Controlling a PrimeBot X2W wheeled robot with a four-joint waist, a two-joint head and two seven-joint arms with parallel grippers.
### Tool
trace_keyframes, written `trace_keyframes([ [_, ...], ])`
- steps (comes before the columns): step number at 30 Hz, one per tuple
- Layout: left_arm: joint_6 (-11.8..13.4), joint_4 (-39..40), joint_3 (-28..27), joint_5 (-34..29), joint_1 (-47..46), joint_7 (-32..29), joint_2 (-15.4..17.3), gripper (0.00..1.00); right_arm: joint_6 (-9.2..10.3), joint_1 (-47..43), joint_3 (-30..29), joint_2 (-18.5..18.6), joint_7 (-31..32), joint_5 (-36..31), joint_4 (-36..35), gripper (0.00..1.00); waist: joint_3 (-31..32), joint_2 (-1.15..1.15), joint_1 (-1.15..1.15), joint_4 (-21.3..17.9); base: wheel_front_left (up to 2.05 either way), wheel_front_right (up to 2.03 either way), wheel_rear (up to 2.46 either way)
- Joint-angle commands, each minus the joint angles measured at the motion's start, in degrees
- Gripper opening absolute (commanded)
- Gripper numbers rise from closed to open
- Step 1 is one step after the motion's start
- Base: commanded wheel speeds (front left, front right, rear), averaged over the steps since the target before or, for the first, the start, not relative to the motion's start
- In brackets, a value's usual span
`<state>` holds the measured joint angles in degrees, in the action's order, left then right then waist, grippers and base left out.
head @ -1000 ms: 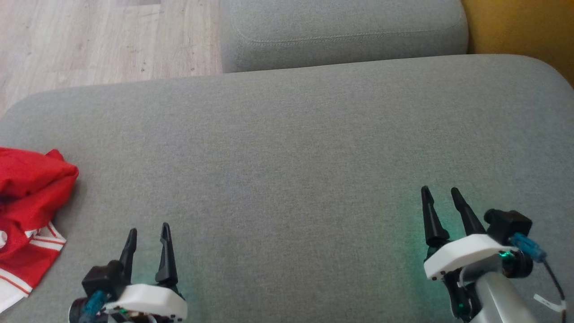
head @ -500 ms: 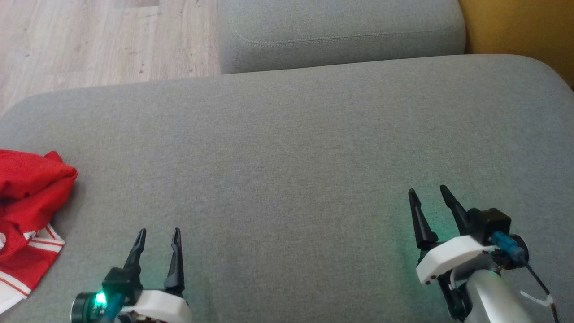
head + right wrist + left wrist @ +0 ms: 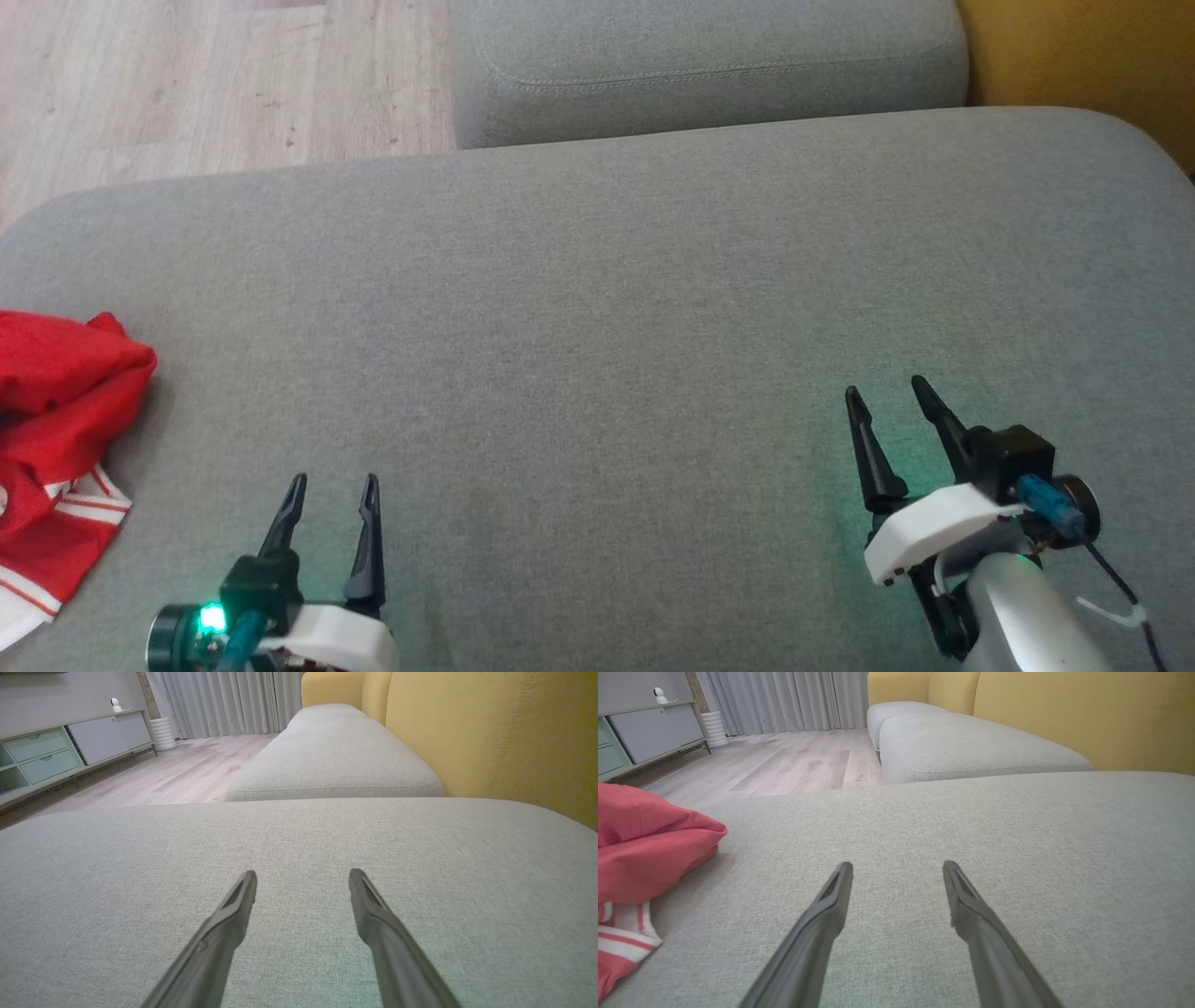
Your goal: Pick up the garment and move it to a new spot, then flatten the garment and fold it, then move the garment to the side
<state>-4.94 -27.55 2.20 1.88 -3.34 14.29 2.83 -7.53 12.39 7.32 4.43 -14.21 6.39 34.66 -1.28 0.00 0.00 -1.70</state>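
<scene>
Head view shows the red garment (image 3: 56, 420) lying left of the open left claw (image 3: 335, 479), much farther from the open right claw (image 3: 885, 387).

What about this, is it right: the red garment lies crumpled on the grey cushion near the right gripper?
No. The red garment lies crumpled on the grey cushion near the left gripper, not the right gripper; the head view shows it.
</scene>
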Motion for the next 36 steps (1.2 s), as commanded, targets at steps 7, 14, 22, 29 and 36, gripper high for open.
trace_keyframes([
  [7, 1.14, 1.85, -2.71, 0.99, -2.97, 0.71, 0.52, 1.00, 0.04, 2.24, 1.05, 0.43, -0.79, -0.20, -2.13, 1.00, -0.76, 0.00, 0.00, 2.67, 0.00, 0.00, 0.00],
  [14, 1.66, 1.80, -4.18, 2.25, -2.71, 0.71, 0.27, 1.00, 0.04, 2.63, 2.92, 0.15, -0.79, 0.31, -2.39, 1.00, -2.09, 0.00, 0.00, 10.42, 0.00, 0.00, 0.00],
  [22, 2.26, 2.09, -6.55, 3.56, -2.46, 0.71, 0.12, 1.00, 0.04, 5.00, 9.10, -0.57, -0.79, 1.64, -1.73, 1.00, -4.52, 0.00, 0.00, 19.55, 0.00, 0.00, 0.00],
  [29, 2.80, 2.86, -10.50, 4.99, -1.66, 0.71, 0.08, 1.00, 0.04, 6.86, 16.15, -0.92, -0.79, 3.14, -0.87, 1.00, -5.90, 0.00, 0.00, 22.66, 0.00, 0.00, 0.00],
  [36, 2.12, 3.57, -13.01, 5.75, -1.84, 0.71, 0.06, 1.00, 0.04, 8.00, 19.53, -0.13, -0.79, 4.45, -0.34, 1.00, -7.13, 0.00, 0.00, 23.90, 0.00, 0.00, 0.00],
])
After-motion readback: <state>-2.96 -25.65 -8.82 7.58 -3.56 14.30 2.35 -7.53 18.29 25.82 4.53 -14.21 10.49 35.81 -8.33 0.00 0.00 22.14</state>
